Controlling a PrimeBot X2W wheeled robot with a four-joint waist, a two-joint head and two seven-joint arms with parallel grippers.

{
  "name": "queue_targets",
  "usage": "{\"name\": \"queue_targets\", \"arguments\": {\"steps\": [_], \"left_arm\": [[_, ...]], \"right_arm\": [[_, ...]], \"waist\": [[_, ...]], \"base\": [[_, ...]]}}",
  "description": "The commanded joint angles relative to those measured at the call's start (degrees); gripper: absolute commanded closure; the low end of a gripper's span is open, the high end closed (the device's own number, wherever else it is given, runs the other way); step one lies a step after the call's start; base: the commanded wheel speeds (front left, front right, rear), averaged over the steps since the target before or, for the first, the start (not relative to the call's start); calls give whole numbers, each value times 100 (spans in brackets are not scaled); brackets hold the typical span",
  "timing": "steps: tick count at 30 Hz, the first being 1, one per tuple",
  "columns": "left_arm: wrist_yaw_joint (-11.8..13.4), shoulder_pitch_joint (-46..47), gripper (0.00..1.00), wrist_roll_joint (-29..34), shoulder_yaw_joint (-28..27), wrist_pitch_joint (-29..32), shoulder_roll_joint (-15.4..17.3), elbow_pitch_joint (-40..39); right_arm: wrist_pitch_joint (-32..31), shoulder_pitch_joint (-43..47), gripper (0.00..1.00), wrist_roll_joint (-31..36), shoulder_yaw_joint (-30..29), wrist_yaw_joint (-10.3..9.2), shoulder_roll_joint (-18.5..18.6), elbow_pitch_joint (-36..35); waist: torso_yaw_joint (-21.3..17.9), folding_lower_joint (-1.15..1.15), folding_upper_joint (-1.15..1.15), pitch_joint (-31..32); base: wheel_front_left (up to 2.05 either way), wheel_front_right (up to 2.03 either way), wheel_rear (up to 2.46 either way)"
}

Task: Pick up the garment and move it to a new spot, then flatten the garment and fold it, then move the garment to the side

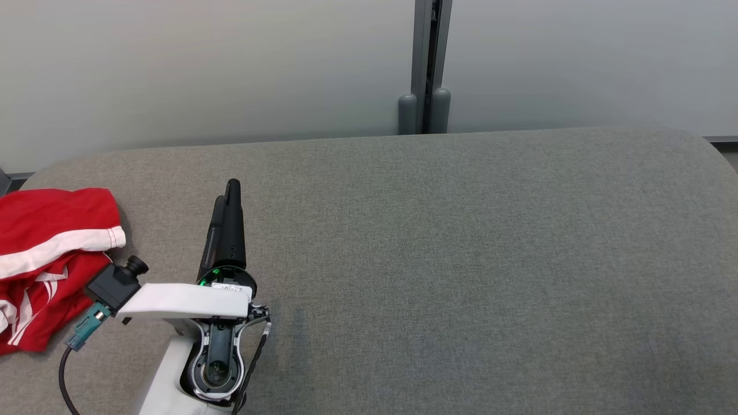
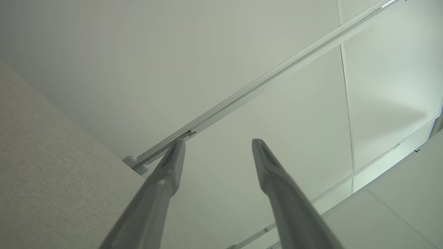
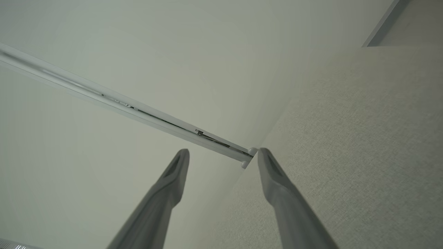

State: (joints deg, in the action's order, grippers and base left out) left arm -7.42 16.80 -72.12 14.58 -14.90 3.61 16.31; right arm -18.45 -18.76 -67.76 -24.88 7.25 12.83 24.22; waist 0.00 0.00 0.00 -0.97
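So, far left first: the crumpled red garment with white stripes (image 1: pixel 46 253) lies bunched on the wide grey fabric-covered surface (image 1: pixel 461 259), at its left end, partly cut off by the head view's edge. Nothing touches it. What we see of it is rumpled with a sleeve or hem turned over, neither flat nor in a neat fold.

Just right of it, the left gripper (image 1: pixel 226 193) hovers over bare grey fabric, near the garment but apart from it. The head view has its 2 dark fingers edge-on. In the left wrist view the left gripper (image 2: pixel 218 143) has its fingers spread with nothing between them, pointing past the surface edge at the pale wall. The small black wrist camera (image 1: pixel 115 282) juts toward the garment.

The middle and right of the surface are bare. The grey metal post (image 1: pixel 425 63) stands behind it.

The right gripper (image 3: pixel 223 152) is spread wide too, holding nothing, with grey fabric off to one side.

We judge nothing is done: pickup, move to a new spot, flattening, folding and the final shift aside all remain. Likely first step is the left arm reaching left for the cloth.
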Motion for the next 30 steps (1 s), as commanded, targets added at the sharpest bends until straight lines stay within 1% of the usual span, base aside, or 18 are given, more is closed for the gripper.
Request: {"name": "queue_targets", "arguments": {"steps": [1, 14, 15, 30], "left_arm": [[20, 170, 0, 357, -83, -10, 35, -160], [147, -17, 0, 2078, -112, -11, 162, -449], [147, -17, 0, 2078, -112, -11, 162, -449], [404, -216, 0, 3555, -134, -10, 306, -338]], "right_arm": [[148, -32, 0, 301, 113, 23, 104, -211], [794, 191, 0, 2003, 703, 26, 38, -735], [794, 191, 0, 2003, 703, 26, 38, -735], [1440, 417, 0, 3671, 1382, 29, -46, -1041]], "waist": [[3, 0, 0, 1], [6, 0, 0, 19], [6, 0, 0, 19], [7, 0, 0, 29]], "base": [[0, 0, 0], [0, 0, 0], [0, 0, 0], [0, 0, 0]]}}
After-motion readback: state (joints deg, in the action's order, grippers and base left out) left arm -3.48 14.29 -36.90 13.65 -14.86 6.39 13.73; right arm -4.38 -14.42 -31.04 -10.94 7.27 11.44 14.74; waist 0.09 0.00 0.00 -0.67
